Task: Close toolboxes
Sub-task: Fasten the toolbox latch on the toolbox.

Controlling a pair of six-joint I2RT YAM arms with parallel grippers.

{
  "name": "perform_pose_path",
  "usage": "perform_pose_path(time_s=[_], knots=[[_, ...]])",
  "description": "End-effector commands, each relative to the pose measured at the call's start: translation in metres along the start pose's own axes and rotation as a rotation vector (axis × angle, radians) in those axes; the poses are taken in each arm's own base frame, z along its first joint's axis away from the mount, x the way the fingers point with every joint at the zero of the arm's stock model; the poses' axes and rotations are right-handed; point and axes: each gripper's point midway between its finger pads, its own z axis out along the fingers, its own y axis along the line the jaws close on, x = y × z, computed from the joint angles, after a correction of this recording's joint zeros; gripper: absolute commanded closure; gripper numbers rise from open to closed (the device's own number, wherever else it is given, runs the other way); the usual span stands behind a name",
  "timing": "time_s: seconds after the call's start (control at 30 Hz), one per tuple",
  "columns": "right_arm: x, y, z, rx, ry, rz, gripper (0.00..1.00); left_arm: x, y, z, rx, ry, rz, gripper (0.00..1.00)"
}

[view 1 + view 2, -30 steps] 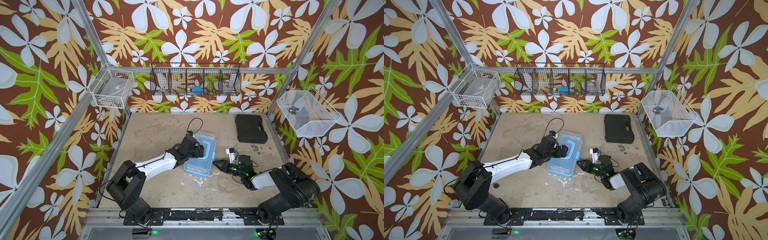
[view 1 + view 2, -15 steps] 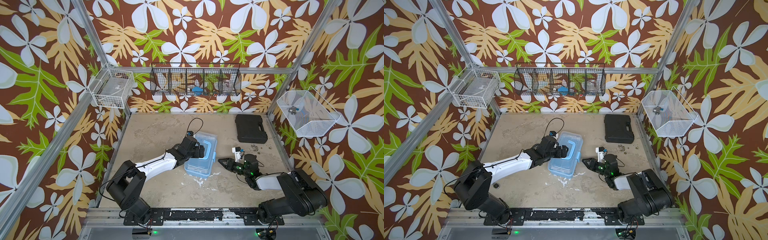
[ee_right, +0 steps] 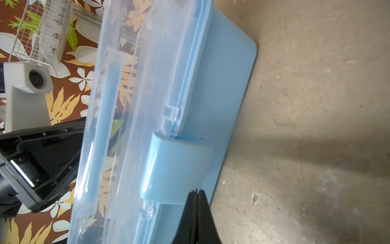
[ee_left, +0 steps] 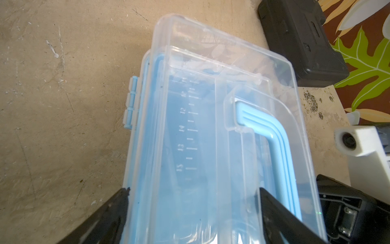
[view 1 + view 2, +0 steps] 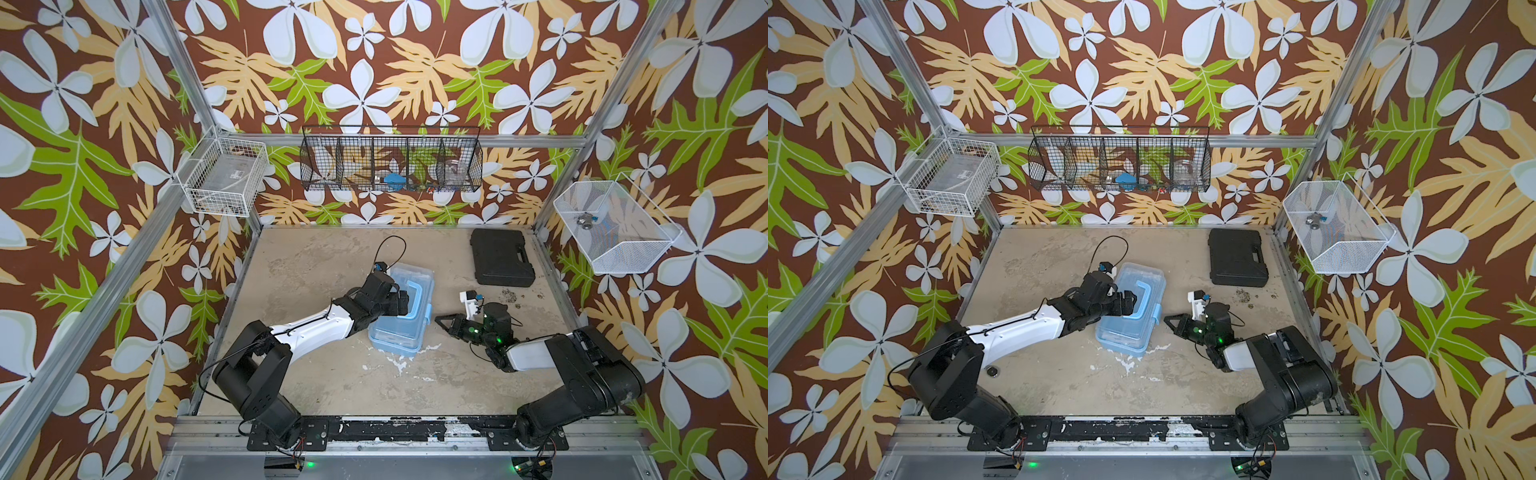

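**A:** Top views first. Where is the toolbox?

**B:** In both top views the toolbox (image 5: pixel 395 332) sits near the middle of the surface (image 5: pixel 324 257), with its clear lid down and its blue handle (image 5: pixel 417 291) lying flat. The black case (image 5: pixel 500 257) is well apart, at its 2 o'clock.

**A:** And the arms?

**B:** The left gripper (image 5: pixel 402 300) comes in from 9 o'clock and lies over the lid beside the handle. The right gripper (image 5: pixel 440 320) points at the box from 3 o'clock, with its tip just beside the side latch (image 5: pixel 428 309).

**A:** Left wrist view?

**B:** The left gripper (image 4: pixel 193 190) is spread wide, with one finger at the lid's edge and the other by the handle (image 4: pixel 272 147). It grips nothing. Whether it presses on the lid I cannot tell.

**A:** Right wrist view?

**B:** The right gripper (image 3: pixel 196 192) is fully closed, tips together and empty, just beside the latch (image 3: pixel 175 166). The latch bulges off the blue wall of the toolbox (image 3: pixel 221 95), so I judge it is not snapped home.

**A:** So which step is this?

**B:** The lid is lowered and latching is in hand. The next move calls for the closed tip to push that latch flat against the wall. Meanwhile the left gripper should steady the box against sliding toward 9 o'clock. If the push lands too high, the tip could skid onto the clear lid.
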Motion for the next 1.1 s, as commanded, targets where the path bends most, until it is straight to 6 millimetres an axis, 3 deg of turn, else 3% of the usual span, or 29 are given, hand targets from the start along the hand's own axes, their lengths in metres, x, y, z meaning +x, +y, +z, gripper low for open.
perform_pose_path(time_s=[0.0, 0.23, 0.53, 0.6, 0.73, 0.87, 0.93, 1.07], knots=[[-0.005, 0.01, 0.007, -0.029, -0.006, -0.023, 0.95, 0.033, 0.004, -0.001, -0.003, 0.136, -0.015, 0.07], [0.006, 0.025, 0.033, -0.065, 0.047, -0.036, 0.97, 0.043, -0.006, 0.003, 0.019, 0.164, 0.001, 0.06], [-0.007, 0.007, 0.011, 0.092, 0.015, -0.109, 0.92, 0.039, -0.003, 0.001, -0.005, 0.146, 0.0, 0.06], [-0.015, 0.002, 0.002, 0.13, 0.0, -0.131, 0.84, 0.036, -0.005, 0.0, -0.006, 0.138, -0.001, 0.01], [-0.039, -0.003, -0.014, 0.246, -0.004, -0.236, 0.52, 0.02, -0.011, -0.005, 0.007, 0.088, -0.016, 0.0], [-0.076, -0.003, -0.034, 0.405, -0.033, -0.387, 0.14, -0.008, -0.016, -0.018, 0.009, -0.023, -0.023, 0.0], [-0.1, -0.007, -0.051, 0.514, -0.103, -0.449, 0.01, -0.027, -0.014, -0.027, -0.018, -0.093, -0.007, 0.0], [-0.134, -0.01, -0.093, 0.692, -0.33, -0.609, 0.0, -0.071, 0.002, -0.051, -0.081, -0.237, 0.026, 0.0]])
